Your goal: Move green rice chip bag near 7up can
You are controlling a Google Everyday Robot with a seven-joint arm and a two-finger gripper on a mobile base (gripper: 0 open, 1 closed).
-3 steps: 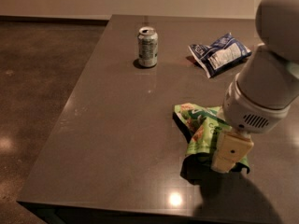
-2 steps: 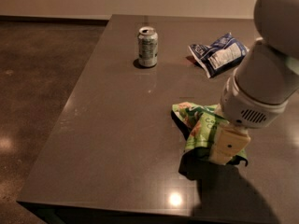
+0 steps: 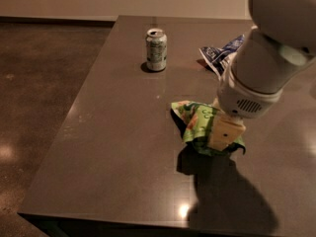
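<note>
Shifted left: green rice chip bag [image 3: 195, 123] (in hand [image 3: 223, 135]).

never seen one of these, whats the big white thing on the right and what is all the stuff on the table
The big white shape is a robot's arm, reaching in from the right edge of the picture. At its tip is the gripper, the clamp it picks things up with. The one camera looks down across a dark table. The gripper is down on the green rice chip bag, a crumpled lime-green pouch near the middle of the table. It has hold of the bag. Farther back stands the 7up can, upright and well apart from the bag. To the right of the can lies a blue-and-white snack bag, partly hidden behind the arm.
</note>
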